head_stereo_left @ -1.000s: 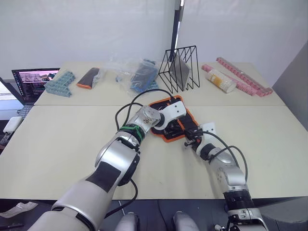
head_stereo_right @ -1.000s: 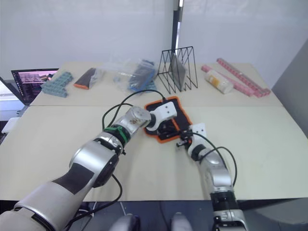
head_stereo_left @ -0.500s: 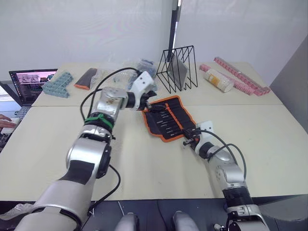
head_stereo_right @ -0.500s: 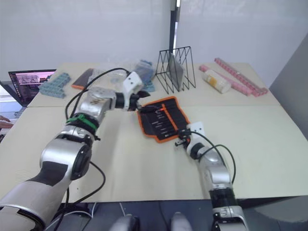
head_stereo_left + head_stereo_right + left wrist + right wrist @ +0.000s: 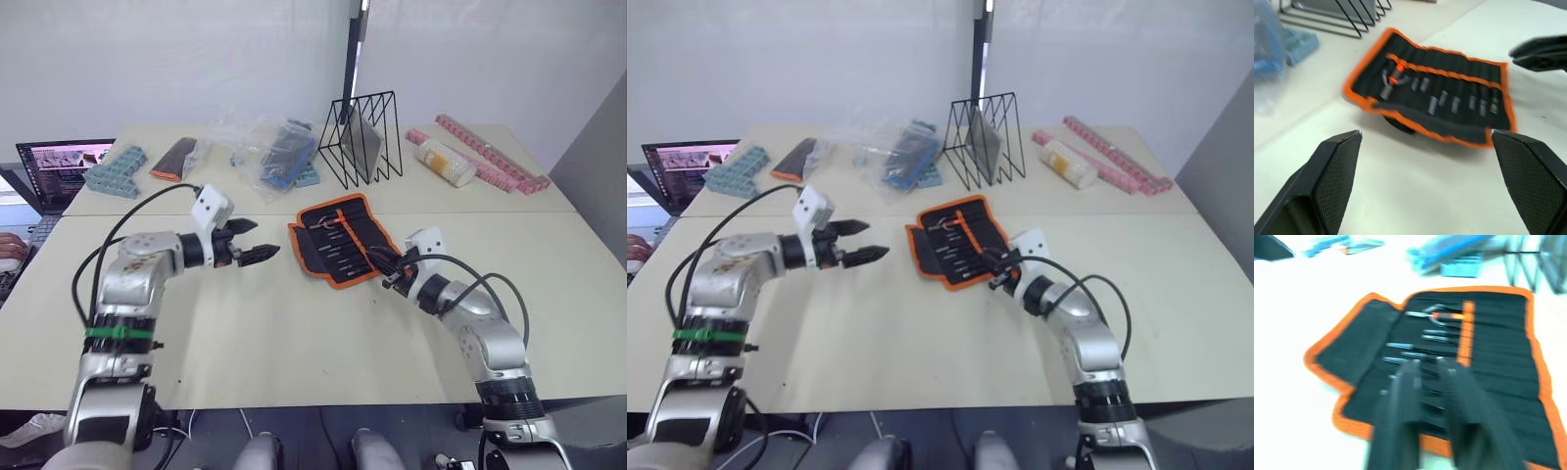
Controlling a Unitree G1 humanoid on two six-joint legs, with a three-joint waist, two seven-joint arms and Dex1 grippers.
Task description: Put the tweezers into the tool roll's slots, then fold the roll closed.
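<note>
The tool roll (image 5: 340, 238) lies unfolded on the table, black with orange edging. Several tweezers (image 5: 1422, 338) sit in its slots (image 5: 1449, 100), their thin ends showing; one has an orange mark (image 5: 1442, 316). My left gripper (image 5: 253, 240) hangs open to the left of the roll, apart from it, with the fingers (image 5: 1337, 166) spread wide and nothing between them. My right gripper (image 5: 385, 266) is at the roll's near right edge, its fingers (image 5: 1405, 382) close together over the slots.
At the back of the table stand a black wire rack (image 5: 364, 137), a clear bag with blue items (image 5: 279, 152), blue blocks (image 5: 113, 168), an orange-tipped dark case (image 5: 174, 159), a bottle (image 5: 449, 162) and pink strips (image 5: 490, 152). A laptop (image 5: 59, 166) sits far left.
My left arm has drawn back from the roll to the left and its gripper now hangs open. The roll lies spread out. My right gripper has stayed at the roll's near edge.
</note>
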